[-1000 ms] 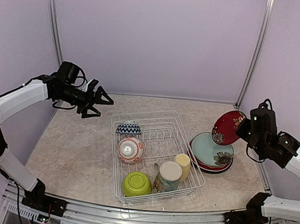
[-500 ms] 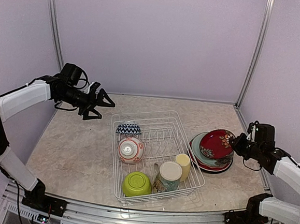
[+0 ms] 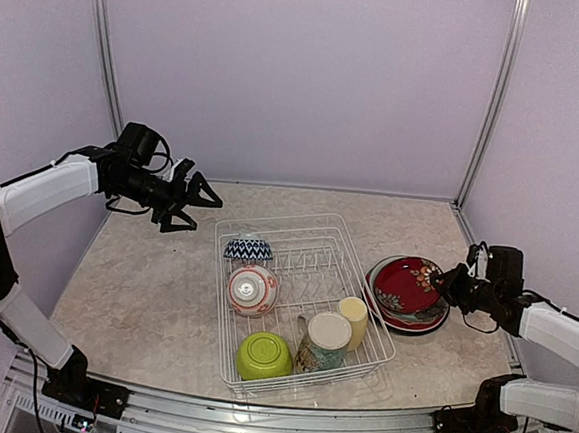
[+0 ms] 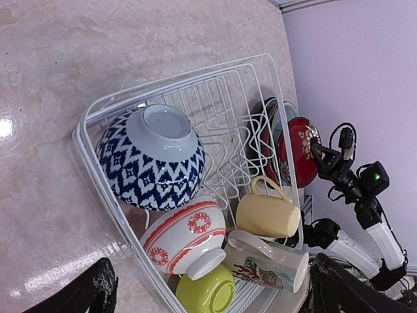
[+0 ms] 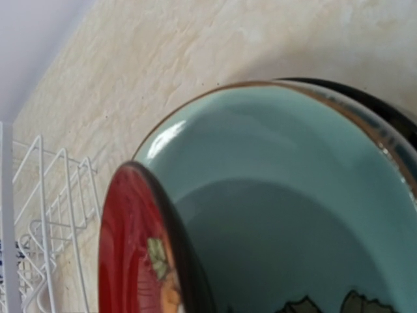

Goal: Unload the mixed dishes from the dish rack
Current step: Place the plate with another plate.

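Crockery throughout is glazed ceramic, so you should judge it stiff, moderately heavy, slick under the pads and liable to chip on any hard contact. The red floral plate [image 3: 410, 284] lies at the right of the top view, outside the dish rack [image 3: 269, 218], tilted over the teal plate [image 5: 293, 195], which sits on a dark plate [image 5: 384, 111]. Your right gripper [image 3: 452, 285] is pinched narrow on the red plate's right-hand rim. The right wrist view shows that rim edge-on above the teal dish, but whether the plate's far edge touches the pile cannot be told. A thin rim grip like this gives little hold against twisting, so you would do well to release low and gently. Your left gripper [image 3: 202, 210] hangs with its jaws spread wide and nothing between them, above the surface [image 3: 144, 285] at the upper left of the rack and well apart from the contents. Nearest it is the blue zigzag bowl [image 3: 249, 248], upturned, best taken across its foot or wall. Below in the frame come the red-white bowl [image 3: 252, 290], lime green bowl [image 3: 264, 356], cream-teal mug [image 3: 324, 342] and yellow cup [image 3: 354, 317], all inside the rack.
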Tool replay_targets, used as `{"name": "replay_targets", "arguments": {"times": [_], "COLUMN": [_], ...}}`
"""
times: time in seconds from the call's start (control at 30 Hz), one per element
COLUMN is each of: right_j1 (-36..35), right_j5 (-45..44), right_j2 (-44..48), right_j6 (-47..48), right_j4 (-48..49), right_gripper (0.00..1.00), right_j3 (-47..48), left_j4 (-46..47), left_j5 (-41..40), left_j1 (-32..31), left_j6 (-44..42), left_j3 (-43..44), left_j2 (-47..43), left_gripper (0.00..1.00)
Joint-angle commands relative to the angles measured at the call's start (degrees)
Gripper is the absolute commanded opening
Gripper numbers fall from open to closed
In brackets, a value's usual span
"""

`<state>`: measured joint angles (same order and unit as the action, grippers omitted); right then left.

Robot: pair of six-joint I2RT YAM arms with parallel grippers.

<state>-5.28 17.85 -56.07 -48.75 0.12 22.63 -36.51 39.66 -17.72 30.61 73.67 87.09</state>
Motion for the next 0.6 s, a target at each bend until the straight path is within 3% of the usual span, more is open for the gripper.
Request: {"name": "replay_targets", "arguments": {"times": [0.0,0.17,0.4,0.57], "right_j1": [1.06,1.17,1.2,1.23], "right_j5": [0.91,-1.77,-3.62,-8.02], "right_j2": [-0.81,-1.35,-1.41,-0.52], "right_j6": [0.14,1.94,3.75,6.21], "right_j4": [4.53,2.31,0.08,-6.62], "right_gripper": [0.0,0.07,0.27,0.38], "right_j3": [-0.39,-0.06,1.22,4.03], "left_j4": [-0.75,-0.75,-0.75,-0.75], "left_j5": [0.3,0.37,0.51,0.46], "left_j1": [-0.35,-0.33,-0.32,-0.35], "left_j6": [-0.73,-0.73,-0.64,-0.64], "left_j3": [1.32,1.39,1.39,1.39], "left_j2": [-0.21,-0.27,-0.25,-0.29], "left_gripper": [0.99,0.99,0.99,0.99]}}
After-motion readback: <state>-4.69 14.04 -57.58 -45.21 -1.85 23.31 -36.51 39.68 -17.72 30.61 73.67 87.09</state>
